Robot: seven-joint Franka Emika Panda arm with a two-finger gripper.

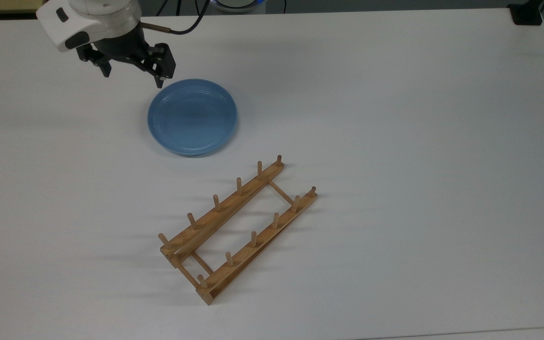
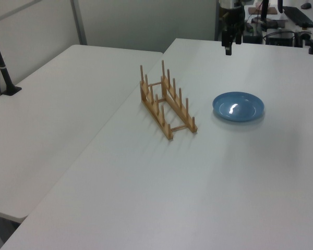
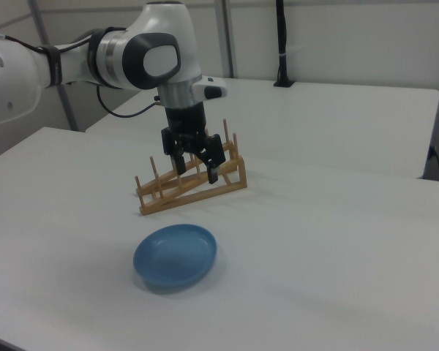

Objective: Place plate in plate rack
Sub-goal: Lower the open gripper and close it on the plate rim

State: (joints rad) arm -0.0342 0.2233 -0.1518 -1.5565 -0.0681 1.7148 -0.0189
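The light-blue plate (image 1: 192, 116) (image 2: 238, 106) (image 3: 175, 255) lies flat on the white table. The wooden plate rack (image 1: 238, 228) (image 2: 166, 100) (image 3: 192, 184) stands apart from it, toward the top view's bottom right, with nothing between its pegs. My gripper (image 1: 133, 79) (image 2: 228, 50) (image 3: 192, 172) hangs open above the table, just off the plate's rim at the top view's upper left. Its black fingers (image 1: 159, 81) point down and hold nothing.
The white table (image 1: 395, 141) has wide bare room around both things. A second table (image 2: 52, 120) adjoins on the left view's left. A black post base (image 1: 526, 14) sits at the top view's top right corner, and a cable (image 1: 177, 31) trails behind the arm.
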